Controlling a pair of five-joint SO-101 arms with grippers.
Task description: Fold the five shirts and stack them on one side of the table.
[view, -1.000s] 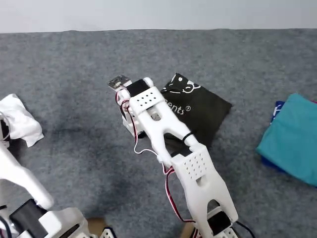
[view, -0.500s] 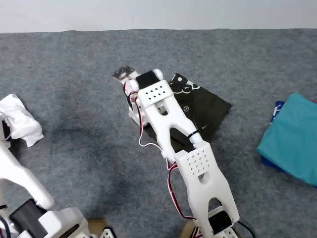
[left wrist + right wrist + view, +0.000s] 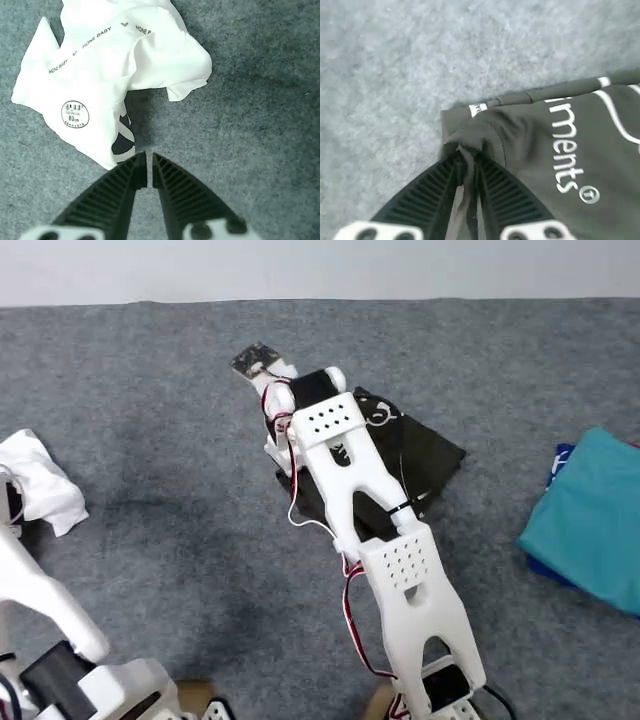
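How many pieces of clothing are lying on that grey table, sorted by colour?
white shirt: 1
black shirt: 1
teal shirt: 1
blue garment, peeking from under the teal one: 1
red garment, peeking from under the teal one: 1
Total: 5 that can be told apart

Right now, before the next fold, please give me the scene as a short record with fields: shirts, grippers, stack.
black printed shirt: lies mid-table on the grey felt table
right gripper: shut on a corner of the black printed shirt
crumpled white shirt: unfolded, at the left side
left gripper: shut, empty, just short of the white shirt
stack: folded teal shirt on a blue and a red garment, right edge
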